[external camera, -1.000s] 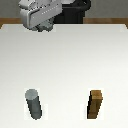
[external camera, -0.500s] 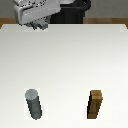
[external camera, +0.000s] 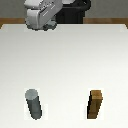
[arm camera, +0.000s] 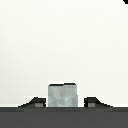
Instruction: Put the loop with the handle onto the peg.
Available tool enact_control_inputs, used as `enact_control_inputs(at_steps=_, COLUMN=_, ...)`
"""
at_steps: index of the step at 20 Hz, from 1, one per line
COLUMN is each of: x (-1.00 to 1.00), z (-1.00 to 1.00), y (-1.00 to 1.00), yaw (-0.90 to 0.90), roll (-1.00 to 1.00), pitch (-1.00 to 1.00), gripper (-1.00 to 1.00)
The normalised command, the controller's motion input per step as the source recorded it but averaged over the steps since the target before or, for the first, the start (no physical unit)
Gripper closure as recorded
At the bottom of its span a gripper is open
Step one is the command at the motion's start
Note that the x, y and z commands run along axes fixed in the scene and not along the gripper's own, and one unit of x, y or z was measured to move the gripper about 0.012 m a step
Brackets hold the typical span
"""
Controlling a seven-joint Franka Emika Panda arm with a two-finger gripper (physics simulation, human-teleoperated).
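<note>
My gripper point(external camera: 44, 25) hangs high over the far side of the white table, towards the exterior view's left. In the wrist view a light grey squarish tab point(arm camera: 63, 95), the handle of the loop, sits between my two dark fingertips point(arm camera: 35, 102), and the gripper point(arm camera: 63, 102) is shut on it. The ring part of the loop is hidden under the hand. The peg point(external camera: 33, 103), a dark grey upright cylinder, stands near the front at the exterior view's left, far from the gripper.
A brown wooden square-sided block point(external camera: 96, 104) stands upright near the front at the exterior view's right, level with the peg. The white table point(external camera: 75, 60) stretches between the gripper and both posts.
The gripper drifted a little to the exterior view's left and then back to the right, staying high at the far edge. Peg and block have not moved.
</note>
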Motion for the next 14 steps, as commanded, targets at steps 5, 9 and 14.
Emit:
enact_control_inputs(at_steps=5, x=0.00, z=0.00, y=0.00, yaw=0.92, roll=0.00, pitch=0.00, gripper=1.00)
enact_control_inputs(at_steps=9, x=0.00, z=0.00, y=0.00, yaw=0.92, roll=0.00, pitch=0.00, gripper=1.00)
enact_control_inputs(at_steps=14, x=0.00, z=0.00, y=0.00, yaw=0.92, roll=0.00, pitch=0.00, gripper=1.00)
